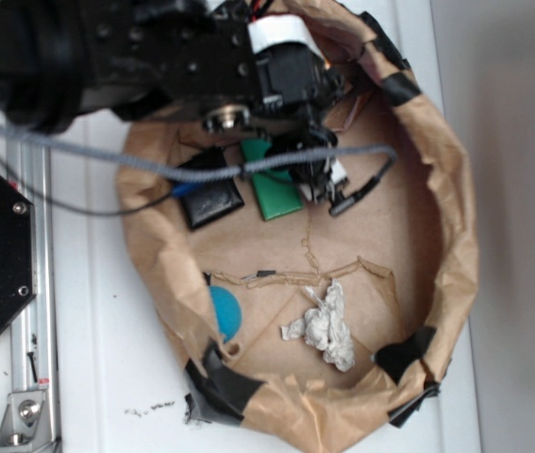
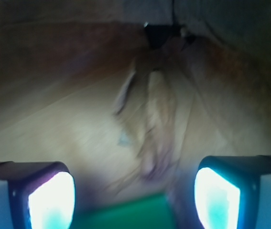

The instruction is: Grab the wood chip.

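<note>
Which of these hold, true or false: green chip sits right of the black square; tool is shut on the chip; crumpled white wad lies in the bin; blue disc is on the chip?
1. The green wood chip lies right of the black square: true.
2. The tool is shut on the chip: false, open, chip between the fingers ungripped.
3. A crumpled white wad lies in the paper bin: true.
4. The blue disc rests on the chip: false, it lies apart, by the bin's wall.

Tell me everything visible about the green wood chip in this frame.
The wood chip is a flat green rectangular slab with plain smooth faces. It lies flat on the brown paper floor of the paper-lined bin, just beside a flat black square piece. Its upper end is hidden under the gripper and a grey cable. In the wrist view its green edge shows low between the two open fingers, not yet gripped.
</note>
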Tool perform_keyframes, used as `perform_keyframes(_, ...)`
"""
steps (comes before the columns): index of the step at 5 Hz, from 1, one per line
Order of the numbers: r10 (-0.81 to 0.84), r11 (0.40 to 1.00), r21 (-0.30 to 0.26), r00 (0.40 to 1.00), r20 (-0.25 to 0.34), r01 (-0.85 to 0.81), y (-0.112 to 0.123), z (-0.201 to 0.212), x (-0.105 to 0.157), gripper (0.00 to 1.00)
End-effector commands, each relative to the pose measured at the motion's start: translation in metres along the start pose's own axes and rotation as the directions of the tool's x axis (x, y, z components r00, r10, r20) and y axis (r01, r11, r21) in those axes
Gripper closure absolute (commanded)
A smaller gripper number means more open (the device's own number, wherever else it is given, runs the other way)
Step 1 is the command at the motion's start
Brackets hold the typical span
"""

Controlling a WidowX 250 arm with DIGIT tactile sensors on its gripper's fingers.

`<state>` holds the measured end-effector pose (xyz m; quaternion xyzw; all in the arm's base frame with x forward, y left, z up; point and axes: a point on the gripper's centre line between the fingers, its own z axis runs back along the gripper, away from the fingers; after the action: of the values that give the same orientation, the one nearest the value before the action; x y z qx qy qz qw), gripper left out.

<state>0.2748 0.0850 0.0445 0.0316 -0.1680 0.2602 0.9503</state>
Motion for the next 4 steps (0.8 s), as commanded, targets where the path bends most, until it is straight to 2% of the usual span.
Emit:
perform_keyframes(1,0.005,1.0,0.019,0.999,0.039,-0.006,0.0124,-0.0119,0.0325,0.84)
perform_keyframes(2,0.007,1.0,0.019,0.999,0.033,-0.008,0.0122,-0.0133,0.0323,1.0)
perform_keyframes(4,-0.006,0.999,0.037,1.0,-0.001,0.006,0.0084,-0.0204,0.027,1.0)
